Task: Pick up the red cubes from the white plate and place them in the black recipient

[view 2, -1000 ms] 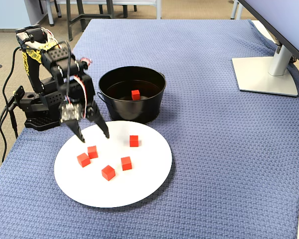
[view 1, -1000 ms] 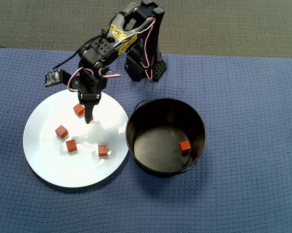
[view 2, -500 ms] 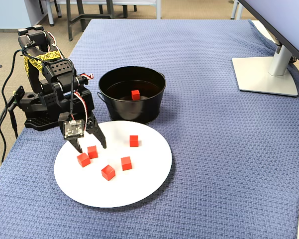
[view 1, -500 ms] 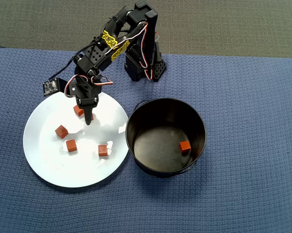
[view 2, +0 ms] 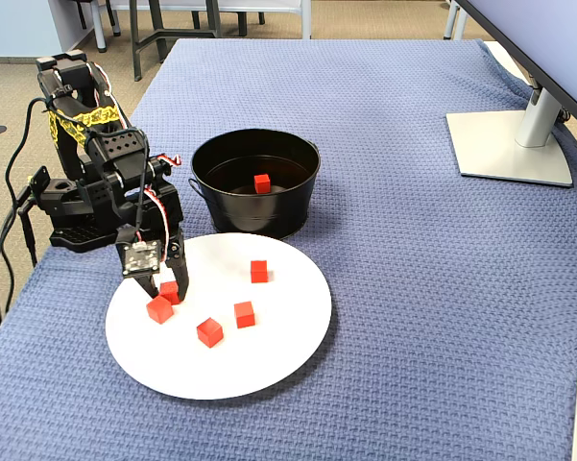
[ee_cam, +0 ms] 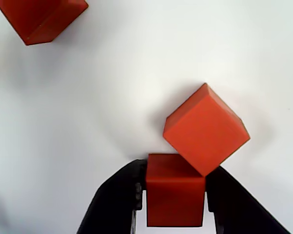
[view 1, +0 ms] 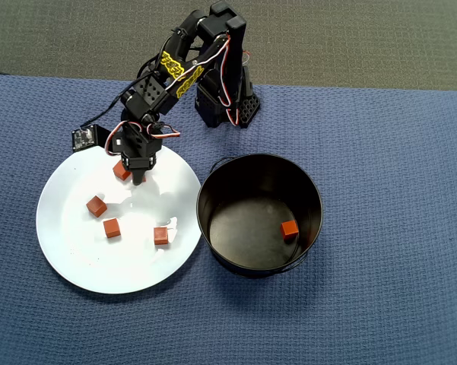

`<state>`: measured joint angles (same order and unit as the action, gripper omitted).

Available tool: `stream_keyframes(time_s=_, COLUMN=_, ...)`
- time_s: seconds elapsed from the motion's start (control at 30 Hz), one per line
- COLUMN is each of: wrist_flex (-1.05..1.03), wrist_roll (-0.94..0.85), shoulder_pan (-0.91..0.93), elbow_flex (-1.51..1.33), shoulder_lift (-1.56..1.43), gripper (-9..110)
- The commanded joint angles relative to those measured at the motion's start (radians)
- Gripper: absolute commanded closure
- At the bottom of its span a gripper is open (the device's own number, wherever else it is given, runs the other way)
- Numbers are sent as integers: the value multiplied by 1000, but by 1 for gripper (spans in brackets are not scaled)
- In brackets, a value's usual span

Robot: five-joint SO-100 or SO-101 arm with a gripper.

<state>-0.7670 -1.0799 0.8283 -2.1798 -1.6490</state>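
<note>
Hand: the black hand (ee_cam: 175,195) is reaching down onto the white plate (view 2: 269,360), its two fingers (ee_cam: 114,200) pressing either side of one red cube (ee_cam: 175,197).
Neighbouring cube: a second red cube (ee_cam: 205,129) is sitting tilted, touching the held one.
Other cubes: three more are lying apart on the plate; one (view 1: 290,228) is resting inside the black pot (view 1: 213,220).
Pot: standing just beside the plate on the blue-clothed table (view 2: 413,269).
</note>
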Motion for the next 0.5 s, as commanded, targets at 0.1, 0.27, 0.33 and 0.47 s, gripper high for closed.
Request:
stream_keyframes(time_s=0.1, wrist_flex=-184, wrist_roll=166, shoulder_pan=-40, elbow_flex=198, shoulder_lift=-129, gripper=101)
stream_keyframes(time_s=0.27, wrist_flex=-342, wrist_roll=299, shoulder_pan=-132, elbow_flex=321, shoulder_lift=-318, gripper=101)
stream_keyframes(time_s=0.33, wrist_flex=-410, wrist_roll=357, shoulder_pan=-202, elbow_flex=360, shoulder_lift=-385, gripper=102)
stream_keyframes(time_s=0.47, wrist_flex=-518, wrist_roll=489, shoulder_pan=-387, elbow_flex=451, shoulder_lift=-471, gripper=102)
